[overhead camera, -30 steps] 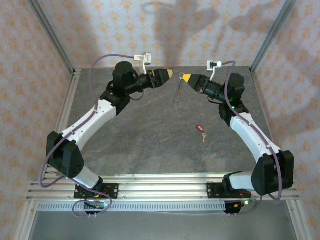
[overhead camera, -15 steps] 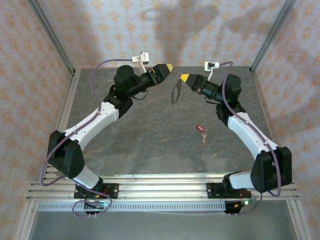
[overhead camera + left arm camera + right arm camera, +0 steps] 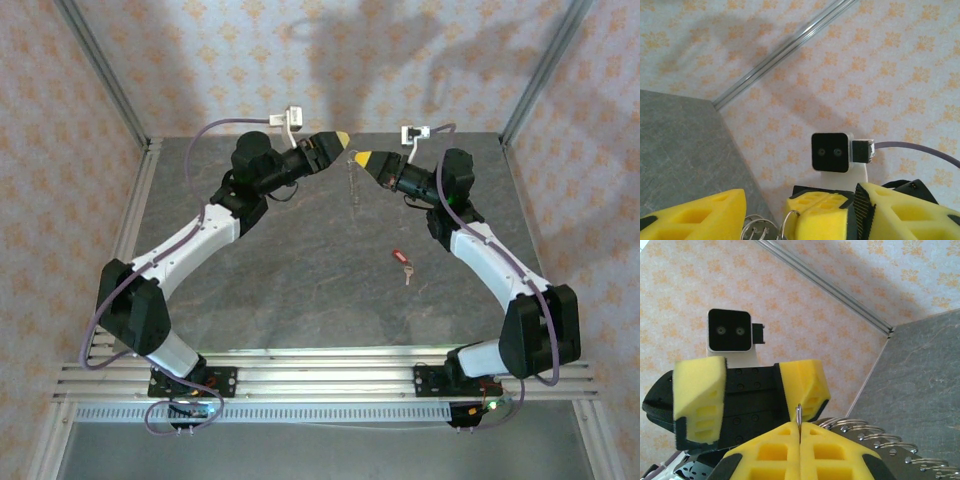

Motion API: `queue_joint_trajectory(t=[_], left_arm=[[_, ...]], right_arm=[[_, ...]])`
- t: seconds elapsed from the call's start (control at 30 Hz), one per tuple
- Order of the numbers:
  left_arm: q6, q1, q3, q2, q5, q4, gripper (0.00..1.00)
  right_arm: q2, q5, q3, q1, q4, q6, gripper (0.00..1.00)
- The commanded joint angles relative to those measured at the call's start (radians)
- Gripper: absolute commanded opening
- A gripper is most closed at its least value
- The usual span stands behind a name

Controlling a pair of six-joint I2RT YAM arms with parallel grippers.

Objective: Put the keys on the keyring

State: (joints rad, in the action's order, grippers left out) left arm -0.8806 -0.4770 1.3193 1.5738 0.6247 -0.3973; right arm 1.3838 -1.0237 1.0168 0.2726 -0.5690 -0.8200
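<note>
My right gripper (image 3: 358, 157) is shut on the thin metal keyring (image 3: 799, 415), whose edge sticks up between its yellow fingertips (image 3: 775, 452). The ring's chain of silvery loops (image 3: 875, 434) trails to the right; in the top view the keyring (image 3: 351, 178) hangs above the back of the table. My left gripper (image 3: 341, 139) faces it tip to tip, open, with one yellow finger (image 3: 697, 387) on either side of the right gripper's tip (image 3: 822, 212). The key with the red head (image 3: 401, 258) lies flat on the table, right of centre, apart from both grippers.
The grey stone-pattern table (image 3: 280, 290) is bordered by aluminium rails (image 3: 130, 215) and patterned walls. Both grippers are raised near the back wall. The right wrist camera (image 3: 830, 152) shows just behind the right gripper's fingers.
The right gripper has carried the keyring a little to the left, closing on the left gripper. The left gripper's tip has lifted slightly. The key has not moved.
</note>
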Motion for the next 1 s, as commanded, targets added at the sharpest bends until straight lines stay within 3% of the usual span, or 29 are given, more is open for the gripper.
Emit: queue_joint_trajectory(t=[0.0, 0.4, 0.97], left_arm=[[0.020, 0.011, 0.008, 0.027, 0.040, -0.019, 0.59], [-0.061, 0.011, -0.038, 0.051, 0.071, -0.136, 0.44], [-0.033, 0.003, -0.031, 0.068, 0.111, -0.116, 0.36]], right_arm=[[0.000, 0.003, -0.007, 0.009, -0.091, -0.009, 0.00], [-0.030, 0.038, -0.037, 0.015, -0.097, -0.005, 0.00], [-0.029, 0.047, -0.037, 0.017, -0.100, 0.009, 0.00]])
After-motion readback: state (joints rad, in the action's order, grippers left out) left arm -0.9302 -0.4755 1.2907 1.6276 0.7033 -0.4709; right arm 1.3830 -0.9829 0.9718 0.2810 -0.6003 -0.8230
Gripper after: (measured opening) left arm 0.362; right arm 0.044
